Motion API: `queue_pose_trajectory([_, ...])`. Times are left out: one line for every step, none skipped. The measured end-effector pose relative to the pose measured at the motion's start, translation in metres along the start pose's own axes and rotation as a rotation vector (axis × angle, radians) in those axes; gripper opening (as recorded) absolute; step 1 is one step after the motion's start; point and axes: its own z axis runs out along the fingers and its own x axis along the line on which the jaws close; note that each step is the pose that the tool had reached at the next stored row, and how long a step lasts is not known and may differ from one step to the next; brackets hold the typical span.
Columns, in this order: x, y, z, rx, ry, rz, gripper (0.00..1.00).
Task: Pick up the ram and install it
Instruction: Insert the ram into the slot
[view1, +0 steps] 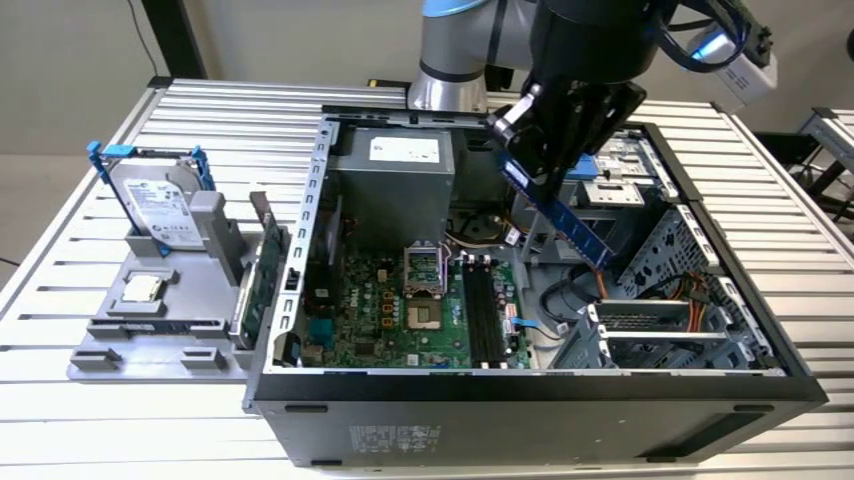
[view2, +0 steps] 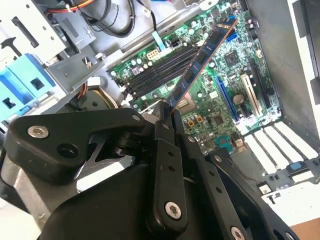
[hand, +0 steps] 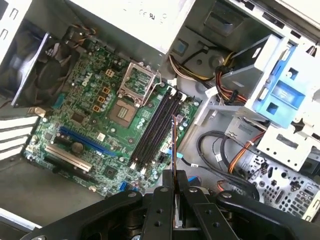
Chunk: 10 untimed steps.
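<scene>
1. In the exterior view, the hand (view1: 531, 148) hangs over the open computer case (view1: 534, 415), its fingers pinched tight on the upper end of the ram (view1: 561, 215). The ram is off the board and in the air, slanting down toward the exterior view's right, above the area just beside the memory slots (view1: 483, 315) of the motherboard (view1: 387, 310). Outside the case, at the exterior view's left, a hard drive (view1: 158, 205) stands upright in a grey holder (view1: 147, 335) on the slatted desk (view1: 120, 440).

2. In the second wrist view, the black fingers (view2: 162, 150) of the hand (view2: 168, 111) press together on the near end of the ram (view2: 200, 60). The stick reaches out over the motherboard (view2: 220, 105), and its line crosses the row of black memory slots (view2: 157, 75) below at an angle.

3. In the first wrist view, the ram (hand: 173, 145) shows edge-on as a thin strip rising from the closed hand (hand: 174, 179). It lies beside the memory slots (hand: 155, 127), roughly along their length; whether it touches them I cannot tell. The processor socket (hand: 142, 80) sits further in on the board.
</scene>
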Motion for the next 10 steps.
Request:
queue_pose_trajectory([0.0,0.0,0.0,0.0005,0.0001,0.009,0.0])
queue_pose_trajectory([0.0,0.0,0.0,0.0009,0.0001,0.017,0.0])
queue_pose_trajectory([0.0,0.0,0.0,0.0014,0.0001,0.027,0.0])
queue_pose_trajectory([0.0,-0.0001,0.0,0.0018,0.0001,0.035,0.0])
queue_pose_trajectory([0.0,-0.0001,0.0,0.0023,0.0001,0.044,0.0])
queue_pose_trajectory([0.0,-0.0001,0.0,0.0027,0.0002,0.052,0.0])
queue_pose_trajectory([0.0,-0.0001,0.0,0.0032,0.0002,0.06,0.0])
queue_pose_trajectory([0.0,-0.0001,0.0,0.0036,0.0003,0.069,0.0])
queue_pose_trajectory([0.0001,-0.0001,0.0,0.0041,0.0003,0.078,0.0])
queue_pose_trajectory([0.0,-0.0001,0.0,0.0045,0.0003,0.086,0.0])
